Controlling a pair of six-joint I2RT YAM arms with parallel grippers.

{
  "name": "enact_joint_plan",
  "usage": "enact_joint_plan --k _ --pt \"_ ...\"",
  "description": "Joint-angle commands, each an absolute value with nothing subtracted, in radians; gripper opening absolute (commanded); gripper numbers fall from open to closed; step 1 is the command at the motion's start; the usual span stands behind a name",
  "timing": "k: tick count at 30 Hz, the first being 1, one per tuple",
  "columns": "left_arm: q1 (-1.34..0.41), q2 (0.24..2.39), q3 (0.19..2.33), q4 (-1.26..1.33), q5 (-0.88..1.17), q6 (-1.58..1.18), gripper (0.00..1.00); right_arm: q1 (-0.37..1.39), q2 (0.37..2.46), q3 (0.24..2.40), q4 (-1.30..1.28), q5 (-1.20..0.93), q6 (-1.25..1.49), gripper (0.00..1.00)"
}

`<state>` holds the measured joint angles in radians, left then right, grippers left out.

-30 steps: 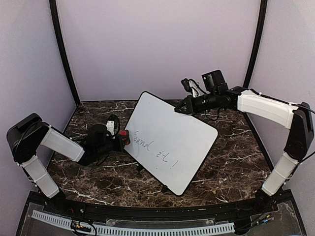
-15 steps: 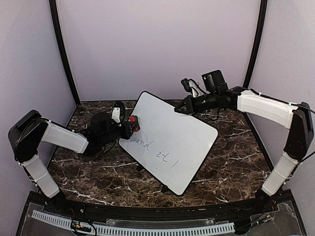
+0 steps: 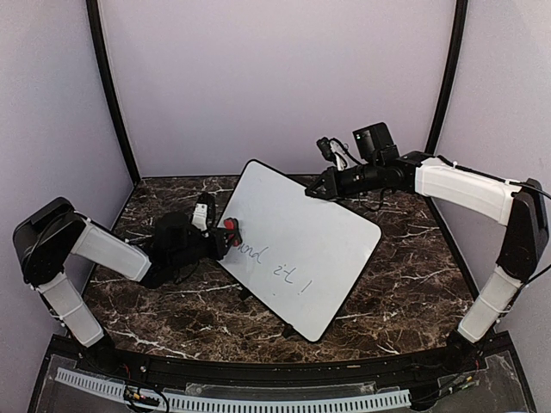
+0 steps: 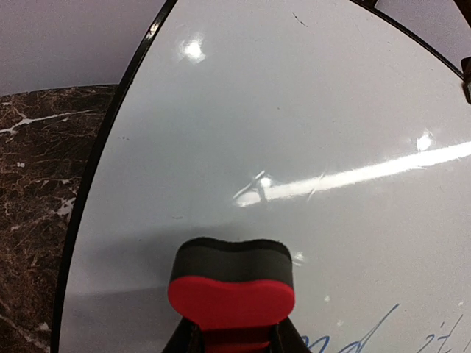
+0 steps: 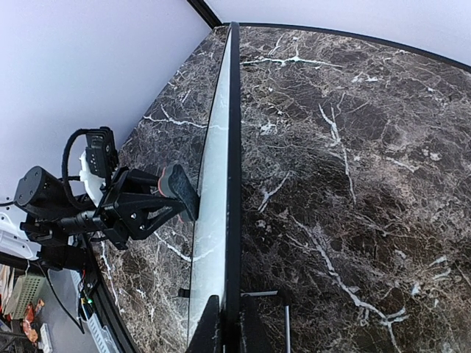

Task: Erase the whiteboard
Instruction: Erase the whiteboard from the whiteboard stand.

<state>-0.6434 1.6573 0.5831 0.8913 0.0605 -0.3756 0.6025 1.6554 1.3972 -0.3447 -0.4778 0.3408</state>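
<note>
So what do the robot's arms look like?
The left arm and right arm have smooth white covers over black joints. The left hand and right hand are slim and black. Thin black cables loop near the wrists.

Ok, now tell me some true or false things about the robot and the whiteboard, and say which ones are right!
1. The left tool holds a red eraser against the whiteboard. True.
2. The whiteboard is completely blank. False: there is blue-grey writing on its lower part.
3. The right tool is shut on the whiteboard's far edge. True.
4. The table is plain white. False: it is dark brown marble with white veins.
</note>
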Motion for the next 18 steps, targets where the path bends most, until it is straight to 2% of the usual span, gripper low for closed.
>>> enact_joint_plan --k 1,5,13,18 --pt "-0.675 1.633 0.522 0.866 0.060 -0.392 0.00 0.649 1.703 1.373 -0.421 -0.542 0.245 0.00" --pt "-0.676 1.633 0.525 0.868 0.033 -0.384 0.00 0.649 1.704 1.371 -0.420 -0.543 0.248 0.00" --pt "-0.660 1.678 0.723 0.766 -0.052 -0.342 0.00 0.648 1.693 1.364 -0.421 -0.540 0.252 0.00" --pt "-0.658 1.702 0.750 0.766 -0.046 -0.352 0.00 0.649 1.691 1.360 -0.419 -0.541 0.252 0.00"
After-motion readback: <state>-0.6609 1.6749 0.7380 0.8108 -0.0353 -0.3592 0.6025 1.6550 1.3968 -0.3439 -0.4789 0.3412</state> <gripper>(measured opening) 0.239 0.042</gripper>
